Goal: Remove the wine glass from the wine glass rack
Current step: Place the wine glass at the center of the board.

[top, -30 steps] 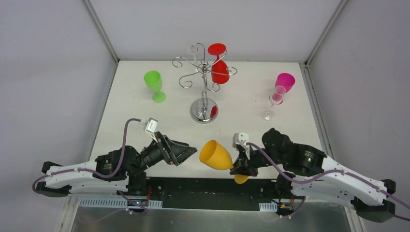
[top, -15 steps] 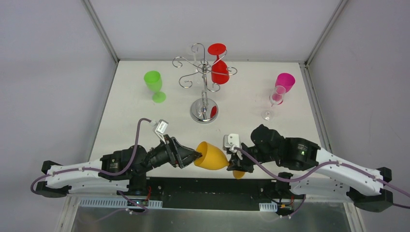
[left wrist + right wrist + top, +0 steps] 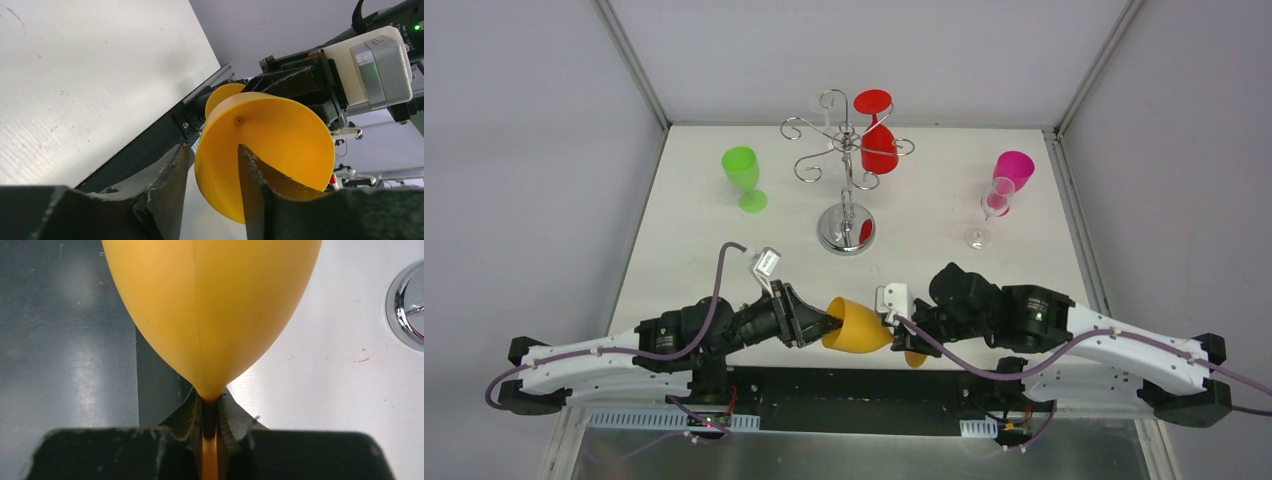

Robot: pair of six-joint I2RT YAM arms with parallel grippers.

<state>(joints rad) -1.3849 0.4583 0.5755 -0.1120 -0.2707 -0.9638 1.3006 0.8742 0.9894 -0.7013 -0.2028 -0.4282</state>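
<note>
You have a white flat counter [image 3: 704, 230] in front of you. Your left arm [image 3: 604, 360] and your right arm [image 3: 1124, 350] reach in and meet at its near edge.

The shiny chrome wire wine glass rack [image 3: 846, 228] stands at the back middle of the counter, well apart from both arms. A red plastic wine glass [image 3: 879, 150] hangs upside down from one of its curly arms.

The yellow-orange plastic wine glass [image 3: 856, 325] is off the rack, held sideways over the near edge between your arms. Your right jaws are clamped on its thin stem, just under the bowl. Your left jaws are apart, one inside the bowl and one outside, with the rim between them.

A green plastic glass [image 3: 742, 168] stands back left. A pink one [image 3: 1014, 168] and a small clear one [image 3: 977, 239] stand back right.
</note>
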